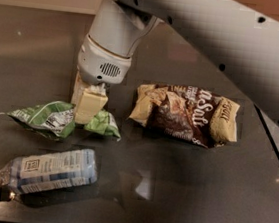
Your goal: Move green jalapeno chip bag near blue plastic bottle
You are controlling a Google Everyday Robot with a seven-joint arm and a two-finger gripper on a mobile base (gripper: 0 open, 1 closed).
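Note:
The green jalapeno chip bag (53, 119) lies crumpled on the dark table at centre left, its white label panel facing up. My gripper (85, 111) comes down from above onto the middle of the bag, and its cream fingers (91, 106) are opening to let go of the bag there. The blue plastic bottle (42, 169) lies on its side just below the bag, cap pointing left, a short gap away from it.
A larger brown-and-cream chip bag (184, 113) lies to the right of my gripper. My white arm (228, 38) crosses the top right of the view. The table's right edge (276, 149) runs diagonally at the far right.

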